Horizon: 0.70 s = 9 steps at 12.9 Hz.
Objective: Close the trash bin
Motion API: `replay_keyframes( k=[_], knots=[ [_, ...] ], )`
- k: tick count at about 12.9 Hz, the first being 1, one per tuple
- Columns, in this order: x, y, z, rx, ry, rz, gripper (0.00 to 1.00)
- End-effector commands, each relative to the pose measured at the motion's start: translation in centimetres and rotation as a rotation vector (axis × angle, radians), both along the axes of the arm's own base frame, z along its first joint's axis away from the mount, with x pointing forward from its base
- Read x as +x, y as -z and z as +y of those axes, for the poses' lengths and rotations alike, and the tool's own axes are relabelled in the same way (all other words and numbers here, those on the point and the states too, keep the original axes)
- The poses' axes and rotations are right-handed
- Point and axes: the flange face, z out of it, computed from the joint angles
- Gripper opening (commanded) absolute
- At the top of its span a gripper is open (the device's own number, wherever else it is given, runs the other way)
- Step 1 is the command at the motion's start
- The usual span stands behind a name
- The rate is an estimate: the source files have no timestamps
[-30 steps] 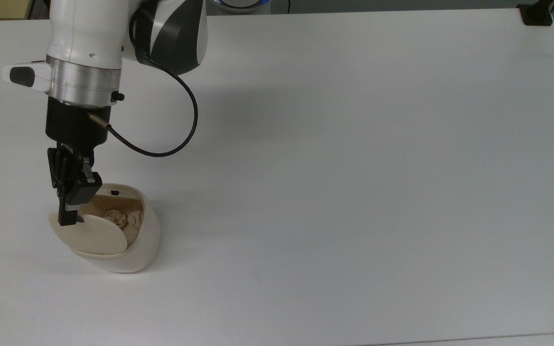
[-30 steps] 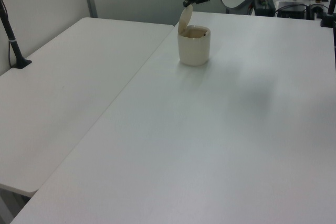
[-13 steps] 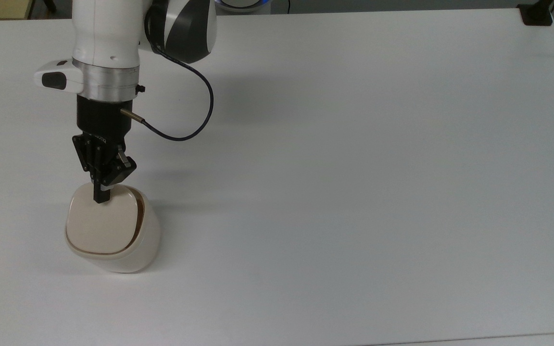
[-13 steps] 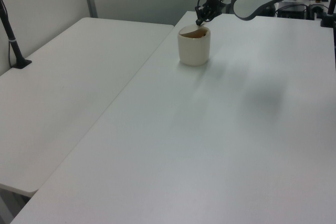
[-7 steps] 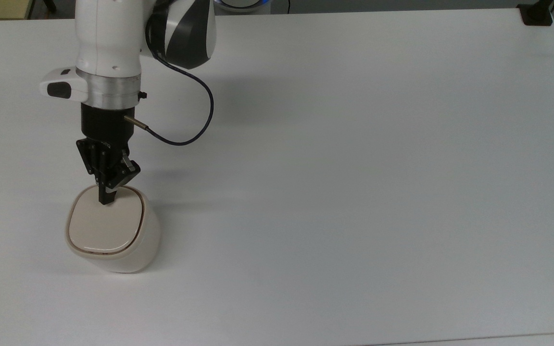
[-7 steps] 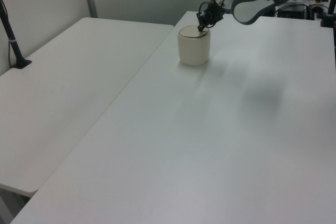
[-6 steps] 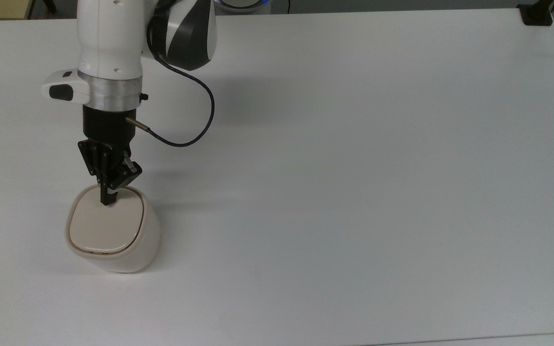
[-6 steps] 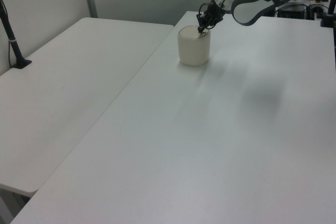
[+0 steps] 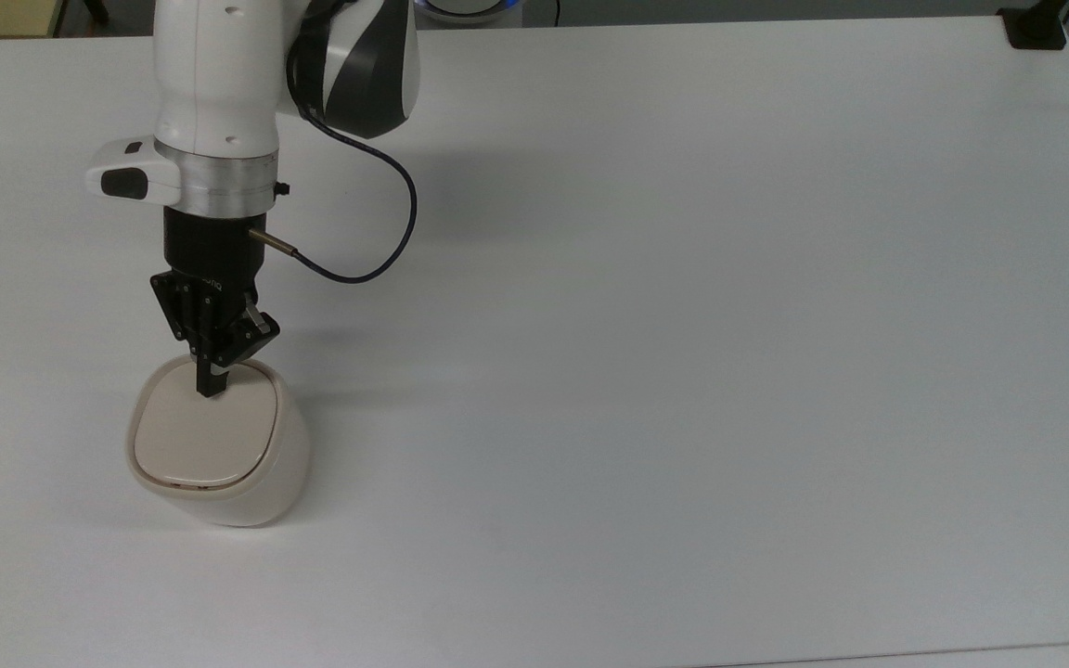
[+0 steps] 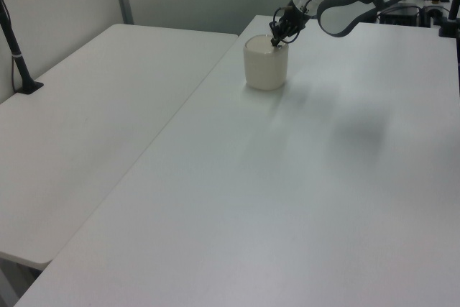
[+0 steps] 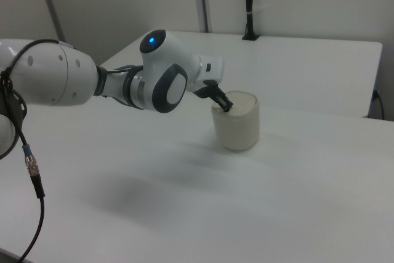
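The tool [image 9: 211, 390] slants downward, its fingers drawn together into one narrow black tip with nothing gripped between them. That tip presses on the lid [image 9: 202, 434] of the trash bin [image 9: 261, 482], at the lid's twelve o'clock edge in the top view. The lid lies flat in the rim, the bin closed. The cream bin stands upright on the white worktop [image 9: 683, 325], toward eight o'clock in the top view. A dark cable [image 9: 377, 250] loops from the wrist.
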Motion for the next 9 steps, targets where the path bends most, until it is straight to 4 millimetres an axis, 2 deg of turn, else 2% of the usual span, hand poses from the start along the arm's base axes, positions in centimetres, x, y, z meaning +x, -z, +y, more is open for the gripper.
replay_keyframes(
  k=[1, 3, 6, 8, 9],
  knots=[
    [-0.7, 2.8, 0.5, -0.010, -0.028, 0.054, 0.00],
    [-1.1, -0.8, 0.8, 0.001, -0.016, 0.047, 0.00],
    [-2.2, -6.0, 3.4, 0.029, -0.036, 0.076, 0.00],
    [-3.7, -9.2, 4.7, 0.041, -0.039, 0.123, 0.01],
    [-4.9, -11.4, 6.5, 0.049, -0.055, 0.168, 0.04]
  ],
)
